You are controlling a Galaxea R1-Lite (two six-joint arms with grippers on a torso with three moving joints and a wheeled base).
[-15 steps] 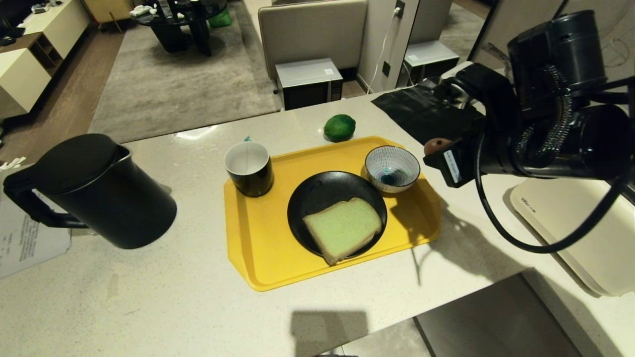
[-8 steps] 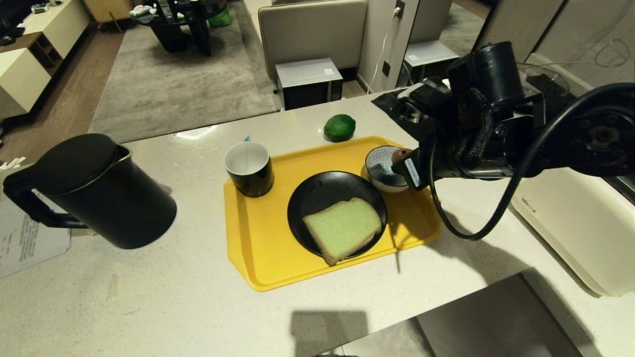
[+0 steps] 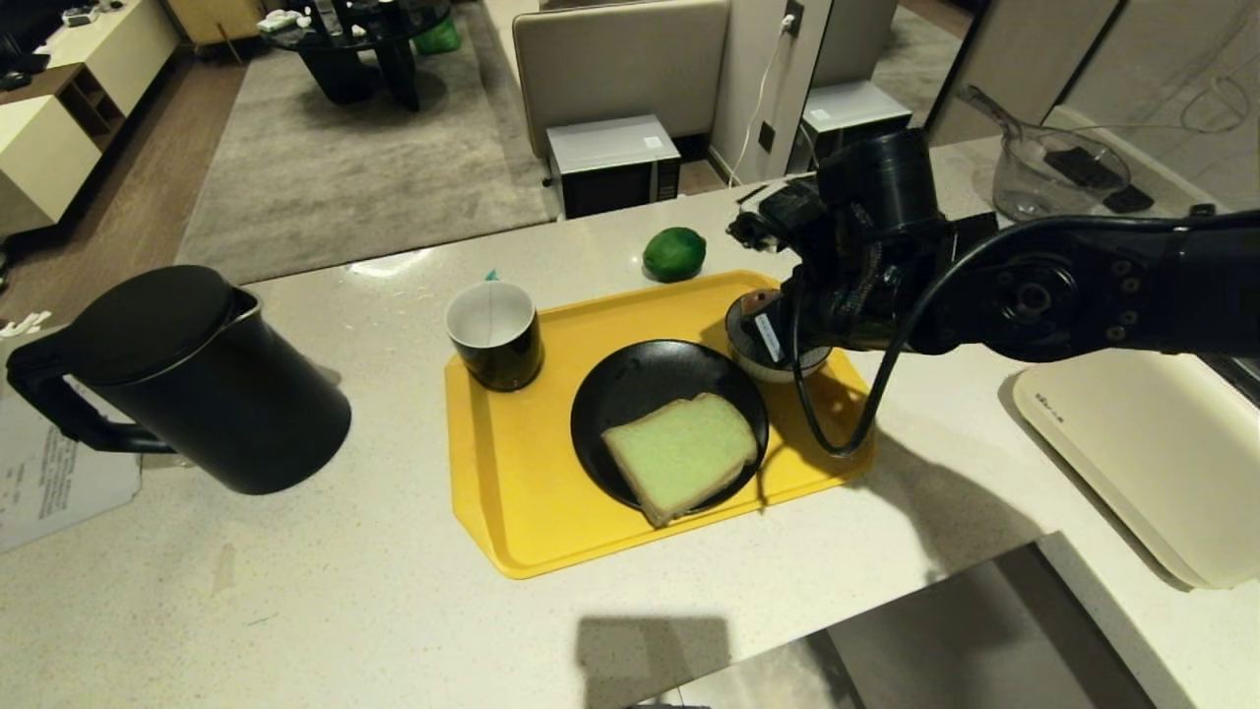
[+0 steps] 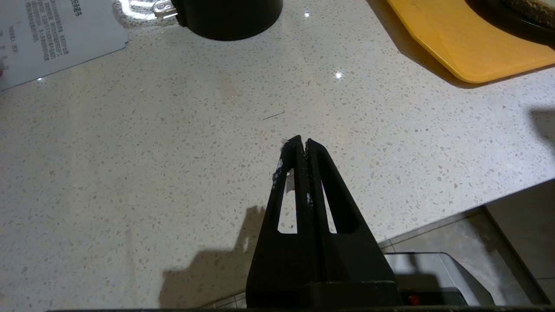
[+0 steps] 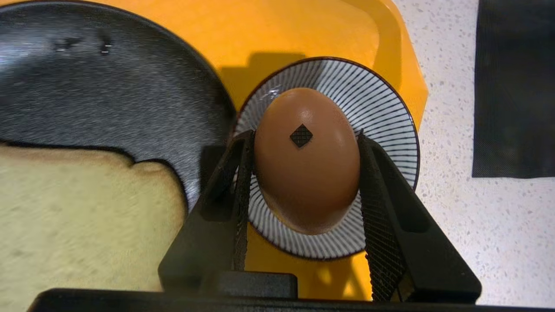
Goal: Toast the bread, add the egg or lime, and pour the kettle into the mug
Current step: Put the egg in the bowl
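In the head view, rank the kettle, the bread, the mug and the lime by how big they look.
1. kettle, though nearest the camera
2. bread
3. mug
4. lime, farthest back, so partly shrunk by distance

Matte black right arm (image 3: 1063,295) with looping black cable, coiled hose, white label.

This is a home, an open kitchen giving onto a living room. A pale speckled stone counter (image 3: 295,591) carries a kettle (image 3: 197,379) at its left edge and a yellow tray (image 3: 512,492) of crockery. Past its far edge lie a grey rug (image 3: 345,167), a dark coffee table (image 3: 364,39), a beige sofa back (image 3: 620,69) and a low cabinet (image 3: 69,108).
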